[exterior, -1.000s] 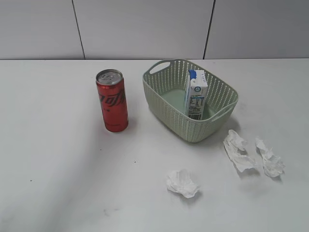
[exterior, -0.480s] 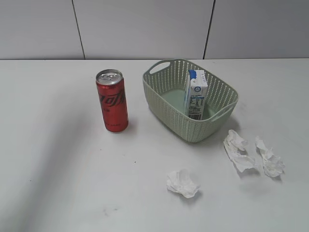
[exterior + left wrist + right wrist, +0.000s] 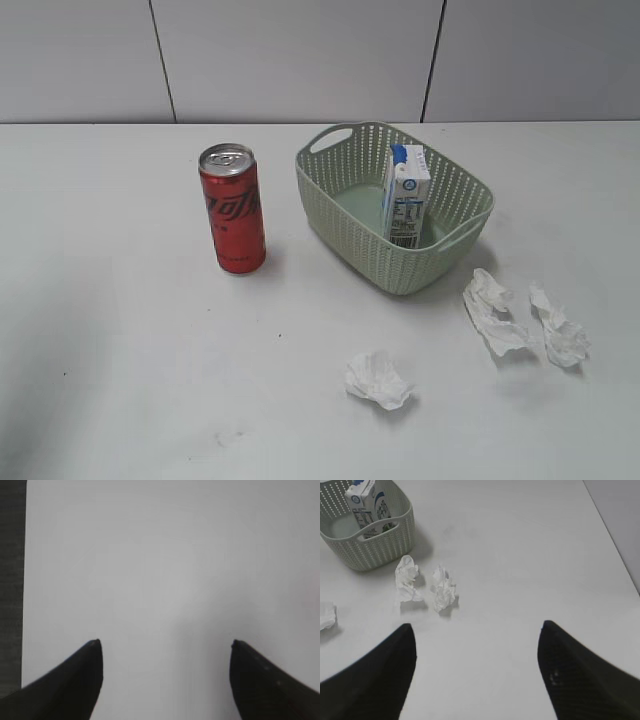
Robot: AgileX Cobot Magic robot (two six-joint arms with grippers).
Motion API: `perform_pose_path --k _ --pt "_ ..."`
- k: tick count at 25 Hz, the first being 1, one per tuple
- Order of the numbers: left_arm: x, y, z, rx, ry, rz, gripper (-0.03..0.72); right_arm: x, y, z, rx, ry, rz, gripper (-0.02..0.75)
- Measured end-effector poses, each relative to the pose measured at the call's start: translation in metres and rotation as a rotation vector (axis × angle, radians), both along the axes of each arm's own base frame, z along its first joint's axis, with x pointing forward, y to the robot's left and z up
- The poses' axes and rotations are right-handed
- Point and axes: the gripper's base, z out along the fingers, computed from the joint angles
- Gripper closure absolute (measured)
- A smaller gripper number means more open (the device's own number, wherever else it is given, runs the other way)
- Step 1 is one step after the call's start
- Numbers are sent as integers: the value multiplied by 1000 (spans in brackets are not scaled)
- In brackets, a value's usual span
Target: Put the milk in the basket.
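From the exterior view we see the milk standing upright inside the basket beside the red can, so we judge the task done, with neither arm in sight. Our left wrist view shows only bare table between wide-spread left fingers, while our right wrist view alone shows the right fingers wide and empty, well apart from the basket, with two crumpled tissues between

Probably lab: bare white table
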Motion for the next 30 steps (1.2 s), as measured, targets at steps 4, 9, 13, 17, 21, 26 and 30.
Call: perform_pose_path --k 4,9,13,17,21,26,30 --pt "-50 13 -18 3 14 30 100 0 0 0 0 0 0 152" --pt "-110 21 -39 1 -8 45 100 0 0 0 0 0 0 152" --pt "-153 23 -56 -4 -72 43 100 0 0 0 0 0 0 152" --pt "-190 24 -73 -22 -153 41 100 0 0 0 0 0 0 152" --pt "-222 23 -85 -61 -220 39 100 0 0 0 0 0 0 152" --pt "-255 24 -89 -89 -357 33 100 0 0 0 0 0 0 152" --pt "-277 25 -89 -99 -480 28 100 0 0 0 0 0 0 152"
